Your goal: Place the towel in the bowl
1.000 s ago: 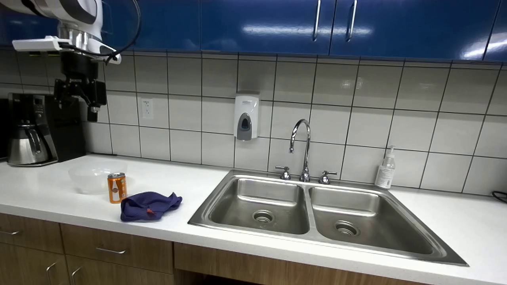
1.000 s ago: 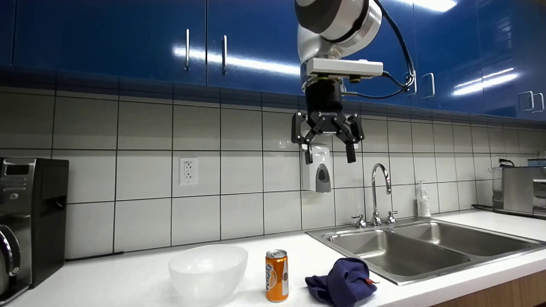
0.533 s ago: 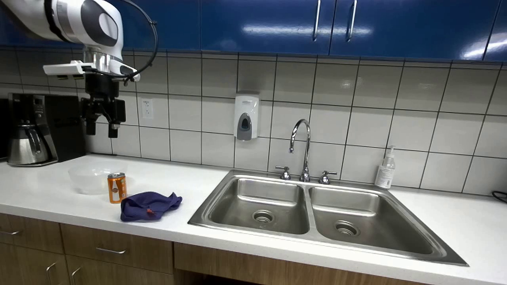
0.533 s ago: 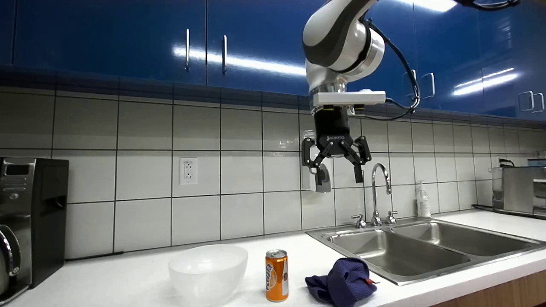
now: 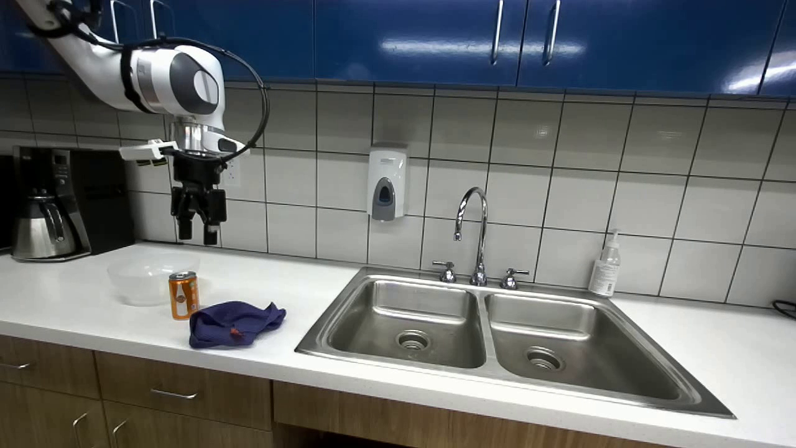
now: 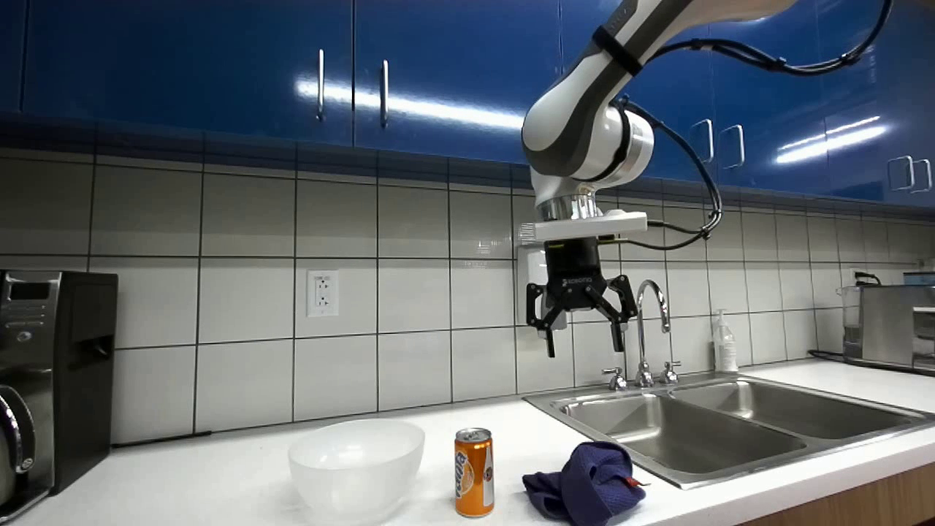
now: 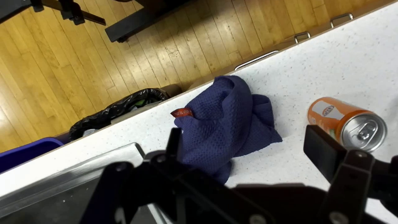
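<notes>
A crumpled dark blue towel (image 5: 233,325) with a red tag lies on the white counter in both exterior views (image 6: 593,482). A translucent white bowl (image 6: 354,475) stands on the counter; it also shows in an exterior view (image 5: 140,283), partly behind a can. The bowl is out of the wrist view. My gripper (image 6: 584,348) is open and empty, pointing down, well above the counter in both exterior views (image 5: 198,234). In the wrist view the towel (image 7: 224,124) lies beyond and below the open fingers (image 7: 247,143), nearer the left finger, which hides part of it.
An orange can (image 6: 474,473) stands between bowl and towel; it shows near the right finger in the wrist view (image 7: 335,119). A steel double sink (image 5: 482,323) with a faucet (image 5: 480,242) lies beside the towel. A coffee maker (image 5: 68,199) stands at the back.
The arm and gripper have moved down, and to the right in one exterior view, closer to the counter. The gripper stays open. The towel, bowl and can have not moved.
</notes>
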